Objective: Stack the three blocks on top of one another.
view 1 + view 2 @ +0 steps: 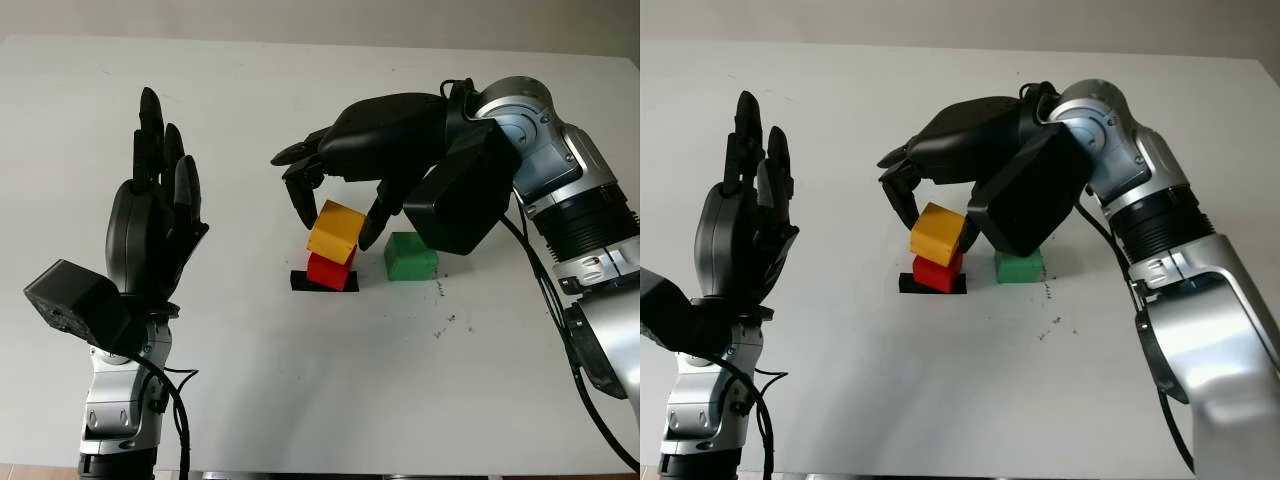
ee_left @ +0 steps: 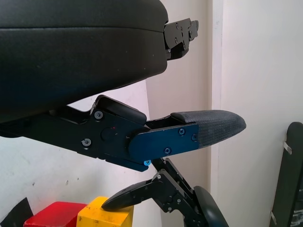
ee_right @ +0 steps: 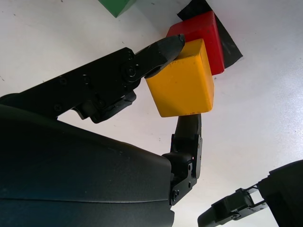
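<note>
A: Why is the yellow block [image 1: 336, 231] tilted like that?

B: The right hand [image 1: 345, 195] has it pinched between its fingers [image 3: 161, 49], and it sits askew over the red block [image 1: 329, 270], one lower edge seeming to touch the red top. My guess is it's being lowered on and hasn't settled flat yet.

A: And the red one?

B: It stands on a small black patch [image 1: 302, 281] on the desk [image 1: 300, 390], probably a marker for where the stack goes. The green block [image 1: 410, 256] waits just beside it, untouched, so that would be the last tier.

A: The left hand [image 1: 155, 225]?

B: Open, raised upright well off to the side, holding nothing. Out of the way, I'd say.

A: What are the blocks like?

B: Small cubes with crisp edges and smooth, matte, solid-coloured faces. The desk is plain white with a few dark specks. The fingertips look like textured black padding, which should help grip on those slick faces.
</note>
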